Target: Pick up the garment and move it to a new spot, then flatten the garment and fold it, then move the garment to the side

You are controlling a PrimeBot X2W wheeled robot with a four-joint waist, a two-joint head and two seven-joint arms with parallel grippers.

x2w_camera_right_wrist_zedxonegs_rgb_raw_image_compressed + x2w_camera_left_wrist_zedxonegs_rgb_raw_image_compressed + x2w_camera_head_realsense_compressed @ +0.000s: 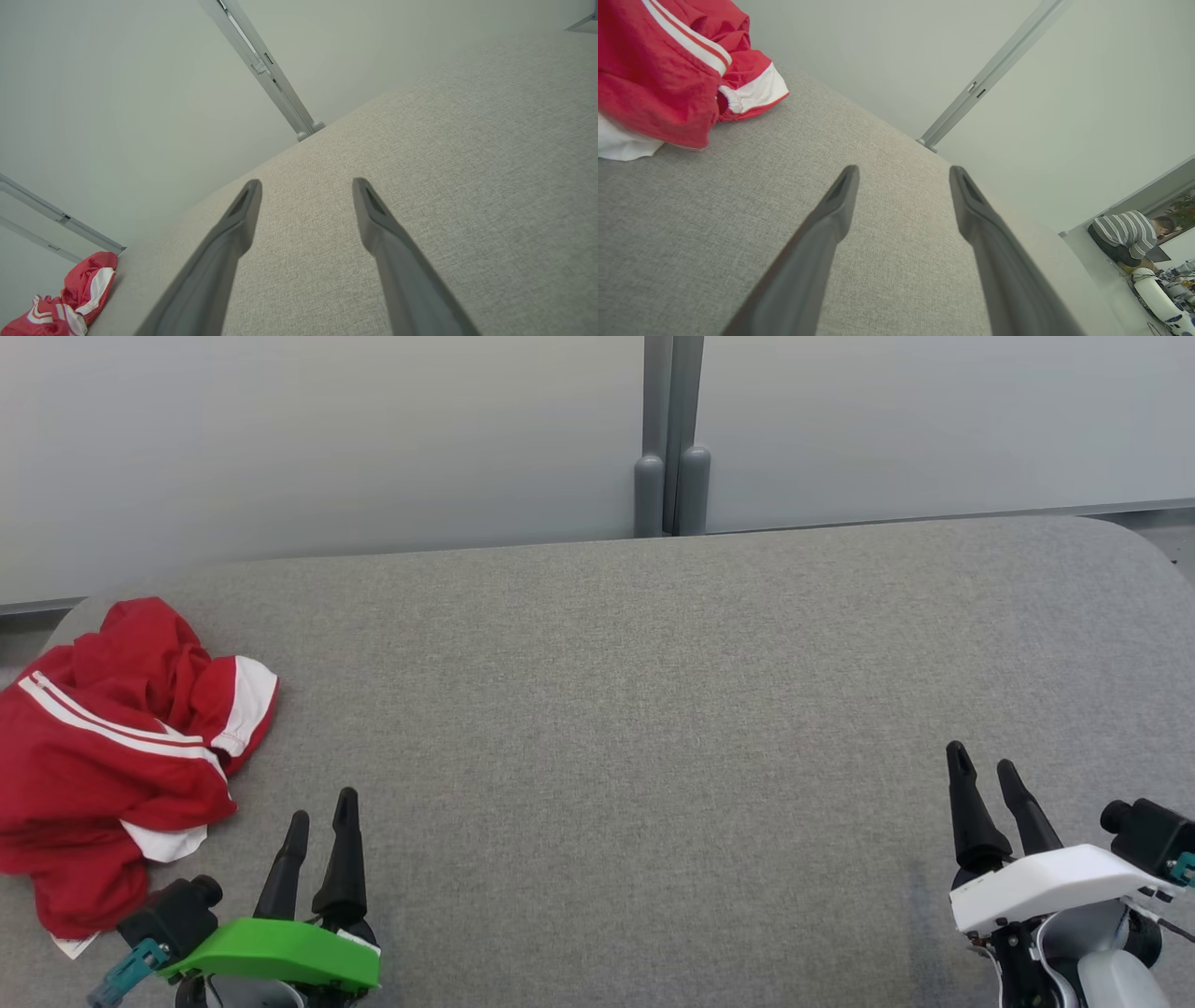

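Observation:
A crumpled red garment with white stripes and white cuffs lies bunched at the left end of the grey table. It fills the upper left corner as the garment in the left wrist view and sits small at the lower left as the garment in the right wrist view. My left gripper stands open just right of the garment's near edge, holding nothing; its fingers spread over bare cloth at the left gripper. Far to the right, my right gripper is open and empty too, seen as the right gripper.
A pale partition wall with a grey post runs behind the table's far edge. The table has rounded corners. A person in a striped shirt bends over equipment beyond the table's right end.

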